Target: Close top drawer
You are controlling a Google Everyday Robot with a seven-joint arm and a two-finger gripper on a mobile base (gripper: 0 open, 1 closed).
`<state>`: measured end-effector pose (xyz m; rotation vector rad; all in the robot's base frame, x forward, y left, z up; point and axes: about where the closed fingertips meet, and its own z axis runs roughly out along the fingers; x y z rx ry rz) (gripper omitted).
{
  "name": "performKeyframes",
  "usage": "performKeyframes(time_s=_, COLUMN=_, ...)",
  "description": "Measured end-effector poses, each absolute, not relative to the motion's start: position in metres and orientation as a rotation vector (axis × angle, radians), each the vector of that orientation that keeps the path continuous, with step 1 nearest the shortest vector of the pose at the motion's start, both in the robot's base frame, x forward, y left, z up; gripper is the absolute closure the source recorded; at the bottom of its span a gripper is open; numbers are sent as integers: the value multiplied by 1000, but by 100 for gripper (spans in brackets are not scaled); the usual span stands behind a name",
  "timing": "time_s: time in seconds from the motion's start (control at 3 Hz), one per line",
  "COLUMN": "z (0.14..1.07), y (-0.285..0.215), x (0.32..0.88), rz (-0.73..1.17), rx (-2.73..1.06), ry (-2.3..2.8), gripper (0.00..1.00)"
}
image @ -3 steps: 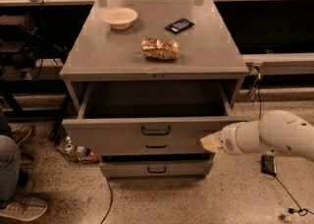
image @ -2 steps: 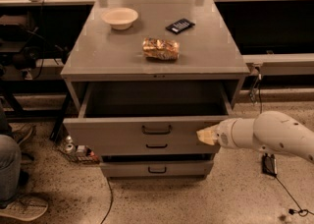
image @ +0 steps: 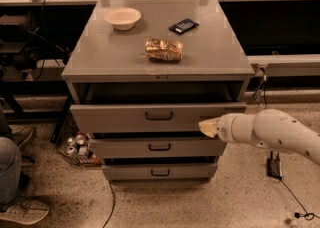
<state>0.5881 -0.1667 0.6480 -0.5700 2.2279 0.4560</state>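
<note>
The top drawer (image: 115, 117) of the grey metal cabinet stands partly open, its front panel a little way out from the cabinet body, with a small black handle (image: 159, 116) at its centre. My gripper (image: 206, 127), on the end of a white arm (image: 270, 132) reaching in from the right, touches the right part of the drawer front near its lower edge. The two lower drawers (image: 159, 148) look nearly shut.
On the cabinet top (image: 100, 57) lie a white bowl (image: 122, 17), a snack bag (image: 163, 49) and a black device (image: 183, 25). Cans (image: 75, 146) sit on the floor at the left. A person's leg and shoe (image: 15, 192) are at the far left. A cable (image: 290, 192) runs along the floor at right.
The gripper has moved left against the drawer front, and the top drawer has slid inward, showing less of its open interior than before.
</note>
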Motion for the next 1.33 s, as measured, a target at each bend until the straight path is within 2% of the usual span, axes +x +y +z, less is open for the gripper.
performKeyframes(time_s=0.67, z=656, y=-171, x=624, rz=437, rx=-505, ry=2147, gripper=100)
performKeyframes(time_s=1.0, z=666, y=-200, x=583, rz=383, rx=-376, ry=2170, gripper=100)
performKeyframes(time_s=1.33, z=665, y=-199, x=580, rz=386, rx=-376, ry=2173, gripper=100)
